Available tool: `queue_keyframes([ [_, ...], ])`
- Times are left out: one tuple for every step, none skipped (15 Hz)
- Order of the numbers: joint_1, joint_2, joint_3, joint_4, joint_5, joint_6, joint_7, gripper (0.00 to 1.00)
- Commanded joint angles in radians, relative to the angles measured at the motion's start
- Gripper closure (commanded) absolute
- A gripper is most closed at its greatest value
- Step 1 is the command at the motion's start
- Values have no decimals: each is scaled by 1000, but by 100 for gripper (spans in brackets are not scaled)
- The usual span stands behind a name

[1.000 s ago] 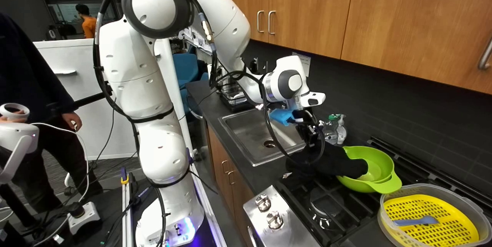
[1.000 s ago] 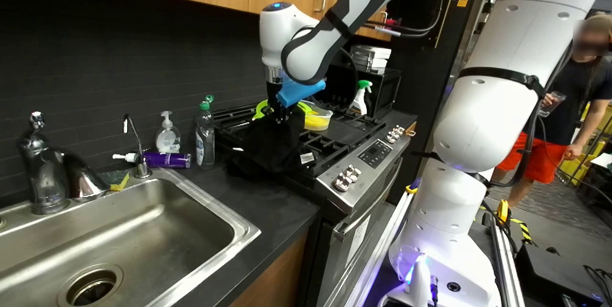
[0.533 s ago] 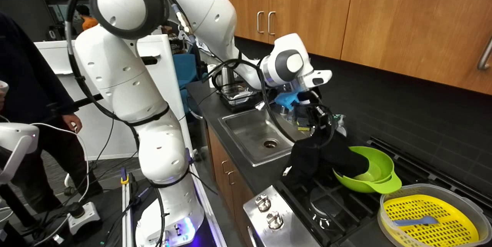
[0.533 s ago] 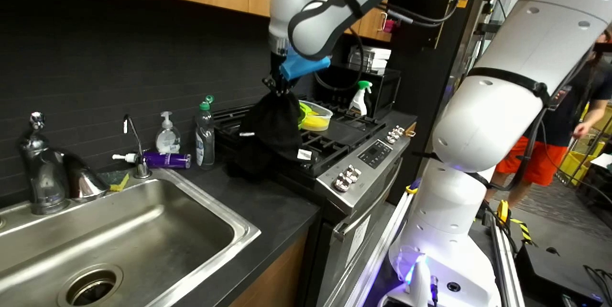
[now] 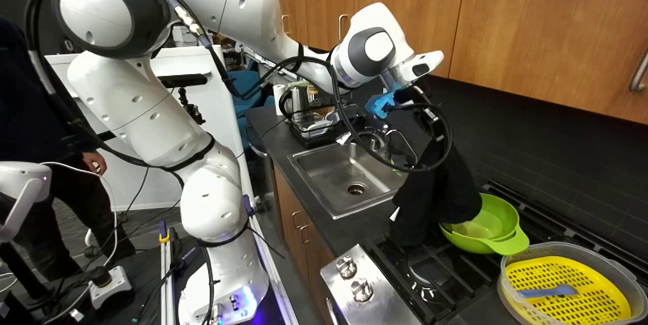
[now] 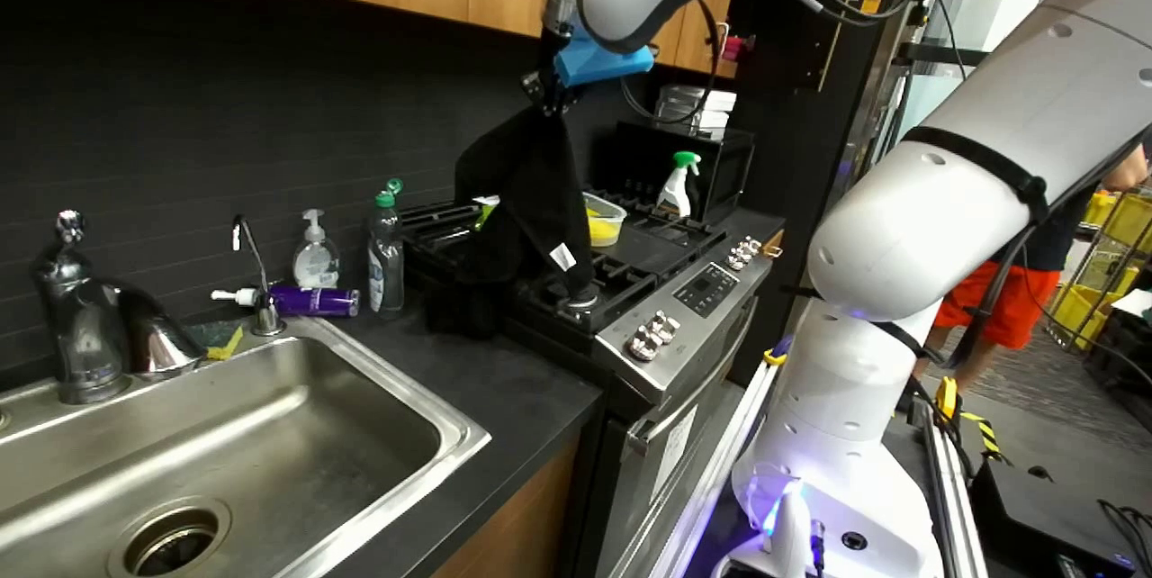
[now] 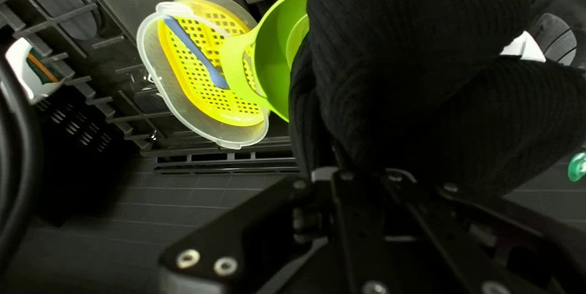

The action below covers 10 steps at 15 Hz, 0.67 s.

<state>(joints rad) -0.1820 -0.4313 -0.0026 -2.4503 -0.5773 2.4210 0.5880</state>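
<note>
A: Where's the black cloth (image 6: 531, 173) held?
B: It's hung below the gripper (image 6: 551, 105), over the sink end of the stove (image 5: 385, 294), in both ext. views.
A: And the fingers?
B: Clamped together on the cloth's top, w/ its fabric bunched at the tips.
A: Is the stove touched by the lower end?
B: Can't be told; black on black. A white tag (image 6: 562, 256) is seen nr. the lower edge.
A: What's set next to it?
B: A green bowl (image 5: 466, 241) on the stove, partly hidden by the cloth in wrist view. Just beside that, a clear tub (image 5: 613, 265) is placed, w/ a yellow strainer (image 5: 547, 267) inside & a blue utensil (image 5: 549, 291) laid on it.
A: Further out?
B: A purple bottle (image 6: 315, 301) is laid sideways behind the sink (image 6: 454, 425); a green-capped bottle (image 6: 387, 263) is stood upright nr. it.
</note>
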Motion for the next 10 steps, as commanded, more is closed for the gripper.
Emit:
queue_keyframes([
  [-53, -86, 7, -19, 18, -44, -24, 98],
  [-65, -106, 5, -17, 17, -60, -29, 98],
  [-75, -123, 6, -12, 16, -74, -32, 98],
  [-87, -139, 10, -6, 11, -88, -32, 98],
  [-95, -164, 8, -1, 14, -101, -41, 98],
  [-105, -180, 12, 6, 11, -114, -39, 98],
  [-117, -198, 13, 11, 7, -128, -40, 98],
  [-126, -216, 11, 14, 8, -138, -41, 98],
  [-136, -233, 9, 16, 8, -151, -41, 98],
  [-147, -246, 11, 17, 6, -161, -35, 98],
])
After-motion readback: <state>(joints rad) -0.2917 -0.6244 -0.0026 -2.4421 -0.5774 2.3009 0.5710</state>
